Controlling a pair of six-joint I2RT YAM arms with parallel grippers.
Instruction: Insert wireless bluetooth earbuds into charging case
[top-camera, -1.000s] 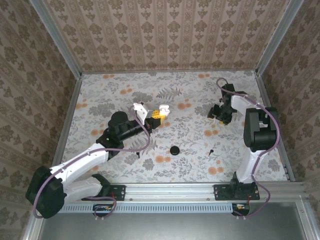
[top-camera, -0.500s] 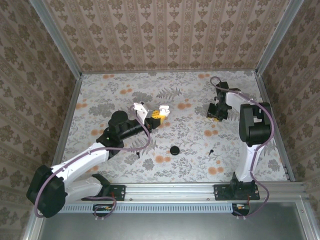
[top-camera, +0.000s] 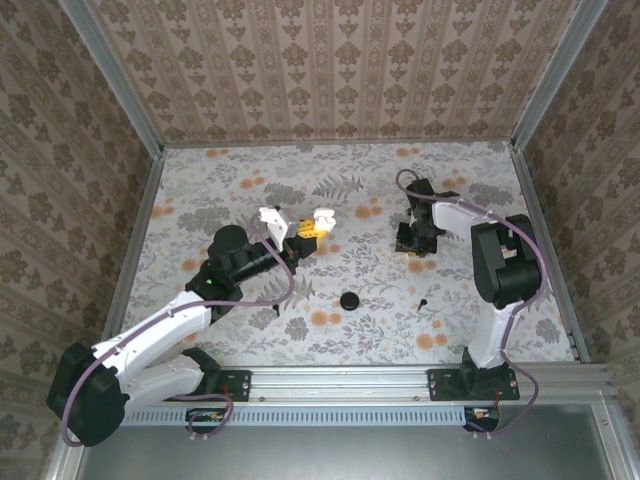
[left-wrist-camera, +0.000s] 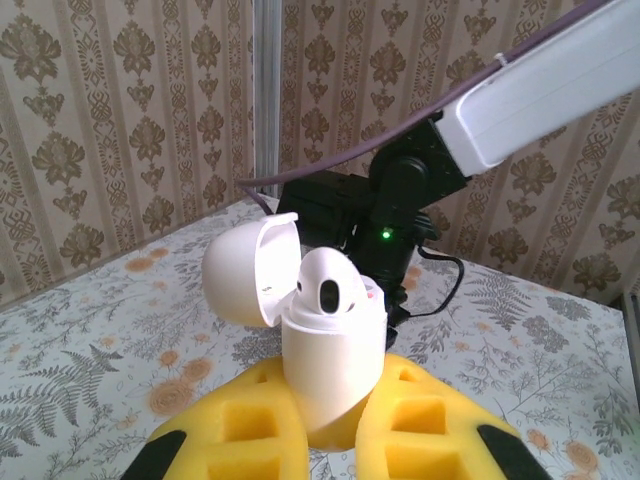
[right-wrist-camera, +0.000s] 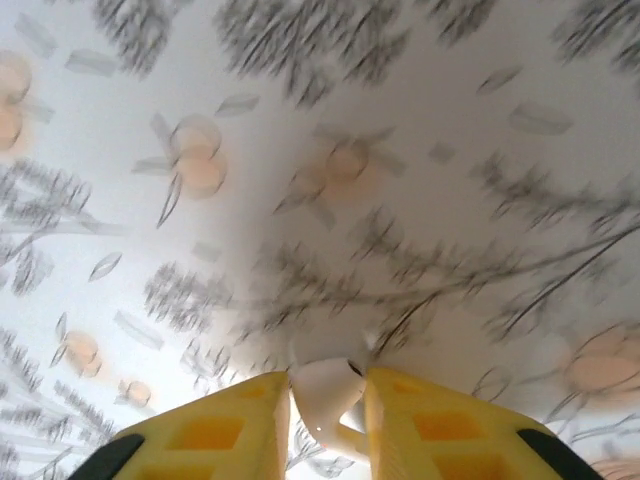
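— Where is your left hand (left-wrist-camera: 335, 395), and what has it got?

— Your left arm runs from its base at 7 o'clock up towards 1 o'clock, and the hand sits just to the 10 o'clock side of the middle of the worktop (top-camera: 250, 190). Its yellow fingers are clamped on the lower half of the white charging case (left-wrist-camera: 335, 345), one on each side. You hold the case up off the worktop, leaning a little. Its lid (left-wrist-camera: 245, 270) is swung open towards 9 o'clock in the wrist view. One white earbud (left-wrist-camera: 328, 285) sits in the open case with its rounded head standing up above the rim.

— And your right hand (right-wrist-camera: 328, 388)?

— Your right arm rises from its base at 5 o'clock, bends at the elbow and reaches in towards 10 o'clock. The hand lies at 3 o'clock from your left hand, well apart from it, and points down at the worktop. Its fingers are pinched narrow on a second earbud (right-wrist-camera: 320, 400), which is small and white. That wrist view is blurred.

— Anything else down there?

— A black disc (top-camera: 349, 300) and a small black piece (top-camera: 423, 301) lie on the worktop at 6 and 5 o'clock from the middle.
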